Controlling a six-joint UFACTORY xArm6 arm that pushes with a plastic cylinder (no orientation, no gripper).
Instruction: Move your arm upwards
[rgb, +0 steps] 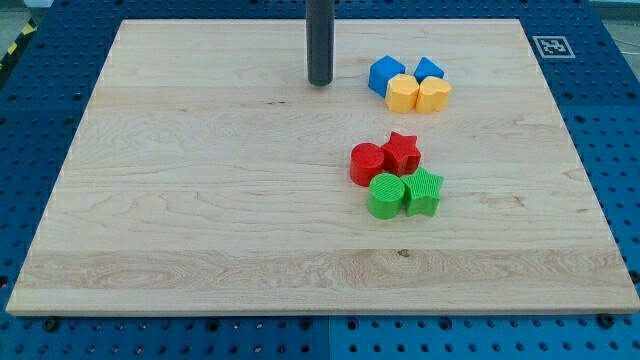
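Observation:
My tip (319, 81) rests on the wooden board near the view's top centre; the dark rod rises straight out of the frame. To the tip's right sits a tight cluster: a blue block (385, 74), a second blue block (429, 69), a yellow block (403, 93) and a yellow heart-shaped block (433, 95). The tip stands a short gap left of the nearest blue block, not touching it. Lower down, right of centre, a red cylinder (366, 163) and a red star (401, 152) sit above a green cylinder (385, 195) and a green star (424, 191).
The wooden board (200, 200) lies on a blue perforated table (40, 80). A black-and-white marker tag (553, 46) sits by the board's top right corner.

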